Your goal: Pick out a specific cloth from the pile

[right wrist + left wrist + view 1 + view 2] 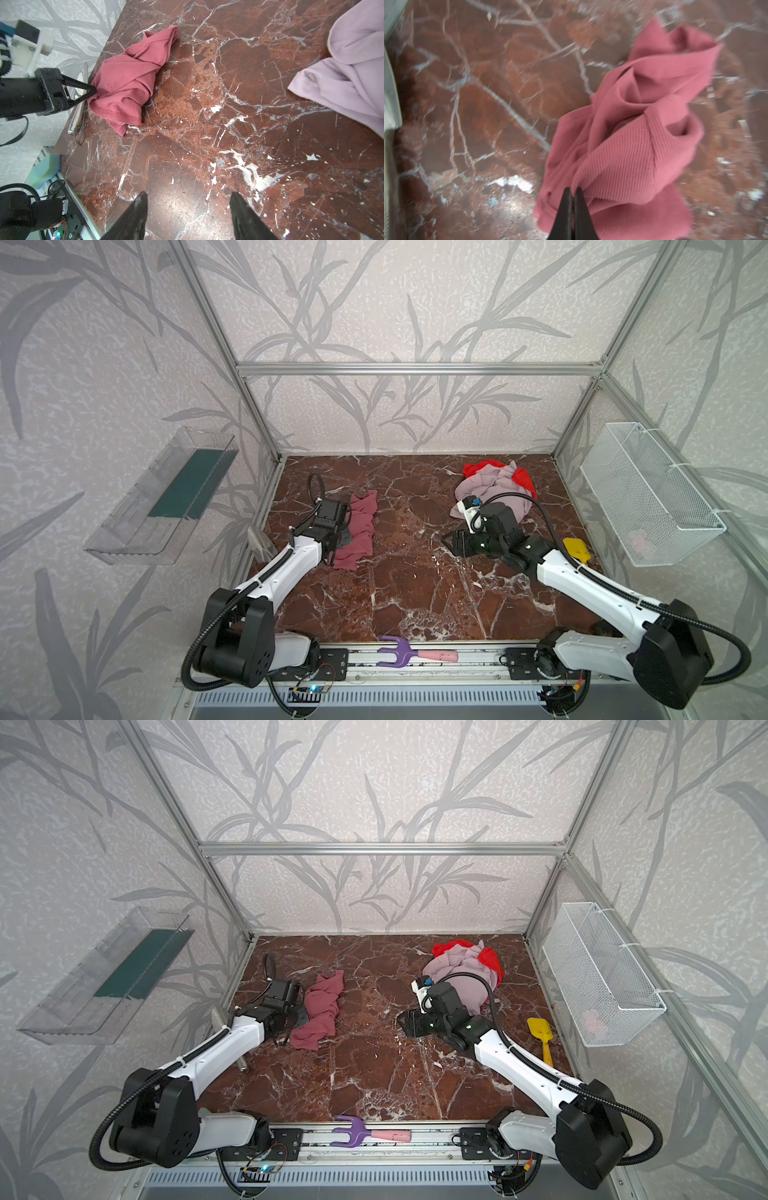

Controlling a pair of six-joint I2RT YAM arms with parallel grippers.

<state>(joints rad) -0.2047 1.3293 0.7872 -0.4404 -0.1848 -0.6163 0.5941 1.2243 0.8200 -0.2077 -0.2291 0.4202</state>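
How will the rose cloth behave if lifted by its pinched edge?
Probably floppy: the cloth lies in soft folds, so it should hang limp from the left gripper, shut on its edge. Likely light: thin ribbed knit. Unlikely to slip, since the ribbing looks grippy.

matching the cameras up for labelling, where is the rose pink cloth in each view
Top view: the cloth lies left of centre on the table, apart from the pile.
Top view: same spot, left of centre.
Left wrist: close up, pinched by the left gripper.
Right wrist: across the table, far from the lilac cloth.
Shared landmark: the left gripper, shut on the cloth's edge.
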